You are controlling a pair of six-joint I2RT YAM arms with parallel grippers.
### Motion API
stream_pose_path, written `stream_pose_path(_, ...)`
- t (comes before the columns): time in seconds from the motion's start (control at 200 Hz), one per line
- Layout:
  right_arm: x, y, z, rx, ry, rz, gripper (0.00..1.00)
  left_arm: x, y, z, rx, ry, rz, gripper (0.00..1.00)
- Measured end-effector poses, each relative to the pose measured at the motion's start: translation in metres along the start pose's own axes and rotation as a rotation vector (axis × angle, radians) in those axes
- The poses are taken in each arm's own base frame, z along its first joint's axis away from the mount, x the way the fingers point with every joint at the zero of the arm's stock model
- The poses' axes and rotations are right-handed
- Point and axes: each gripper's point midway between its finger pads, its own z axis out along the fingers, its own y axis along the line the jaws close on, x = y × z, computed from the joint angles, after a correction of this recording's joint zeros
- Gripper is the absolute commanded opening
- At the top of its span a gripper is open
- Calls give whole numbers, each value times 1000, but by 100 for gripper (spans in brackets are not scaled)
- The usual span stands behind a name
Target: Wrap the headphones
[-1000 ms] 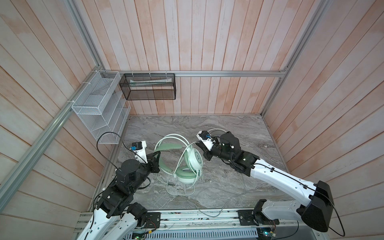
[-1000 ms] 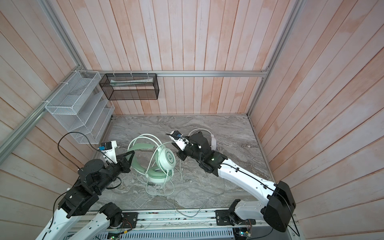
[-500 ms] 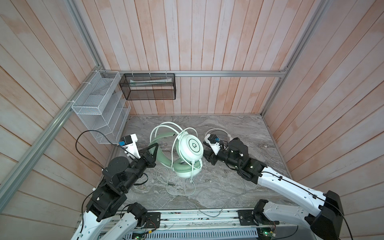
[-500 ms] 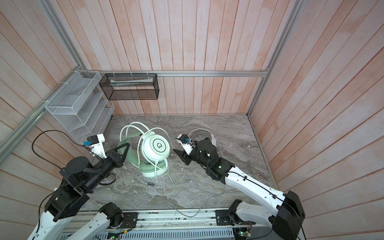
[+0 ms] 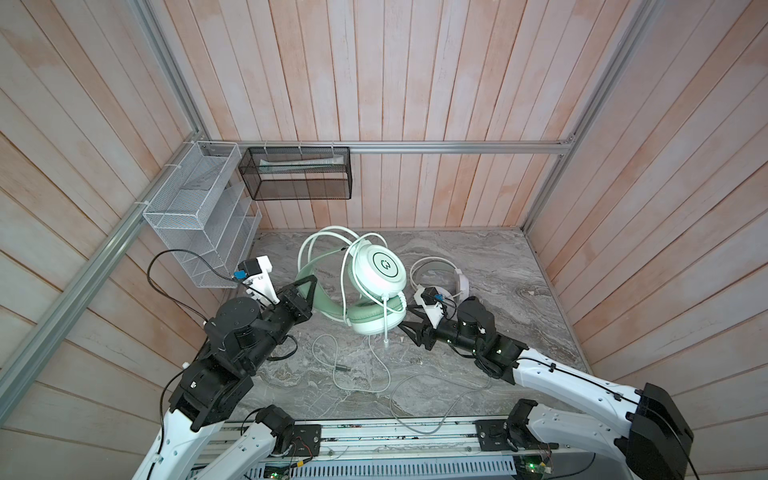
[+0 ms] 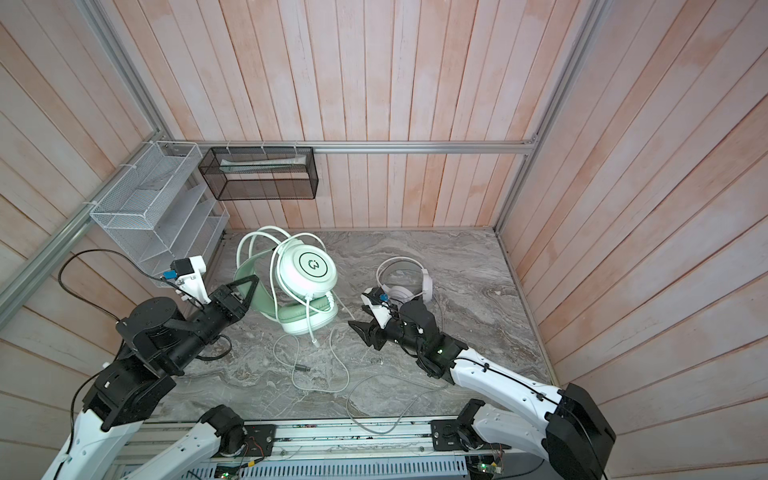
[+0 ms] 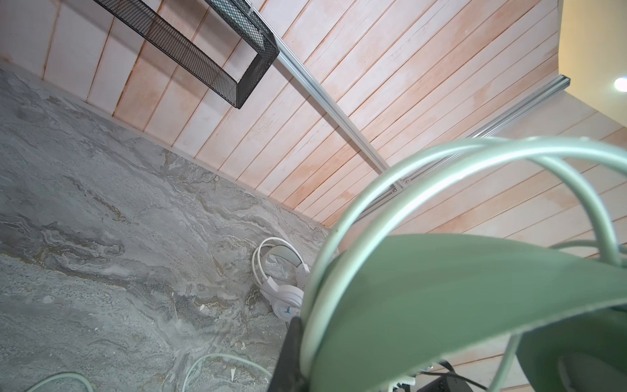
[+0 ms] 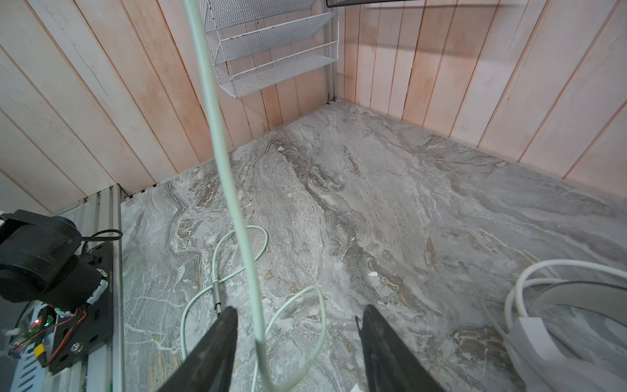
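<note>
The mint-green headphones [image 5: 378, 270] are held tilted above the marble table [image 5: 498, 266], ringed logo facing up, in both top views [image 6: 309, 266]. My left gripper [image 5: 305, 291] is shut on their padded green headband [image 7: 475, 305]; one black finger [image 7: 290, 353] shows beside it. Their mint cord [image 8: 234, 203] loops over the cup and hangs down between the jaws of my open right gripper [image 8: 300, 310], untouched. Its plug [image 5: 343, 368] lies on the table. The white headphones [image 5: 440, 270] lie behind my right gripper [image 5: 409, 320].
A white wire rack [image 5: 199, 216] hangs on the left wall and a black mesh basket [image 5: 299, 178] on the back wall. A grey cable [image 5: 415, 386] trails across the front of the table to the metal rail [image 5: 374, 436].
My right gripper opened, let the mint cord go and drew back toward the front. The left arm carried the green headphones up and toward the back, turning the logo cup upward.
</note>
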Motion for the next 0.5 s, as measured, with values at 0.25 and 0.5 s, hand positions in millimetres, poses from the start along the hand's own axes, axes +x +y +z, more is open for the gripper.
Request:
stream_pose_path(0.25,38,13,4,-36,-4,107,60,-2,3,5,-42,3,-66,0)
stream_pose_path(0.5,57,21,28,-24,-15,180,59,-2,5,7,-53,1,-123,0)
